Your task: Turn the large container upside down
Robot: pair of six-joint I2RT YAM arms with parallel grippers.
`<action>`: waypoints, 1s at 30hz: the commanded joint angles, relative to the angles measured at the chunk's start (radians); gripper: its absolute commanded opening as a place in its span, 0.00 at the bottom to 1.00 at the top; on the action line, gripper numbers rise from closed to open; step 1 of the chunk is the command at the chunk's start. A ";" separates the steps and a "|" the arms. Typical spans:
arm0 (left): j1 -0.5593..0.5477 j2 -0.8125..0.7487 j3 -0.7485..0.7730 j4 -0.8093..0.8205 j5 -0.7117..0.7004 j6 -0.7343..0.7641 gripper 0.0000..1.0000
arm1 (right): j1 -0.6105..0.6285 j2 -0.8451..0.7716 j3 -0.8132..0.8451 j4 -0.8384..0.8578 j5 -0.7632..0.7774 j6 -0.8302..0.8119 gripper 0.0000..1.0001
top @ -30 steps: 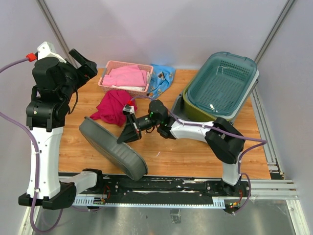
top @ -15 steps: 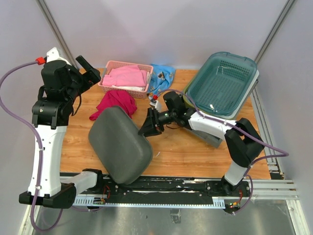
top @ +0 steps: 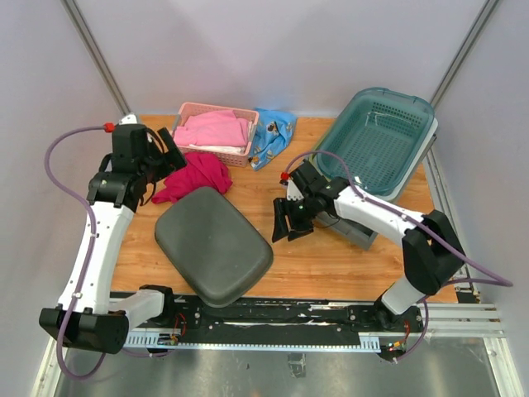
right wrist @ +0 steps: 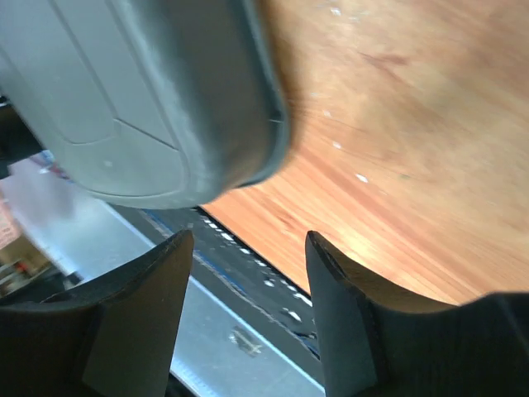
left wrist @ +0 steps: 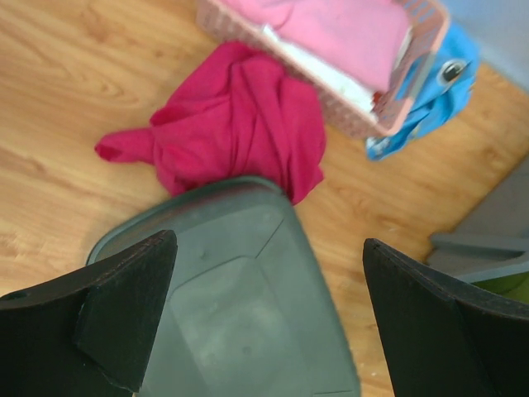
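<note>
- The large container had tipped over to lie bottom-up on the tabletop, just left of the right end effector — flip apparently done.
- It had just let go, jaws apart and empty; the left end effector gaped wide, empty.

Pink basket beside magenta cloth; teal basket far right.

The wooden table carries the large container bottom-up, just past the jaws of the left gripper and ahead of the right gripper, clear of its jaws; a magenta cloth lies beyond the left jaws at the container's far rim; a pink basket and a blue bag lie farther out; a stack of bins stands behind the right jaws.
</note>
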 commanded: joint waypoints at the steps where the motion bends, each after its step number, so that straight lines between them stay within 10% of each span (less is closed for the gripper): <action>1: 0.006 -0.006 -0.103 0.066 0.014 0.023 0.99 | -0.005 -0.083 0.006 -0.167 0.248 -0.161 0.59; 16: 0.012 0.259 -0.350 0.285 0.122 0.032 0.99 | 0.432 -0.135 -0.167 0.047 0.432 -0.283 0.66; 30: -0.058 0.136 -0.577 0.337 0.434 -0.055 0.99 | 0.284 -0.038 -0.181 0.038 0.530 -0.117 0.66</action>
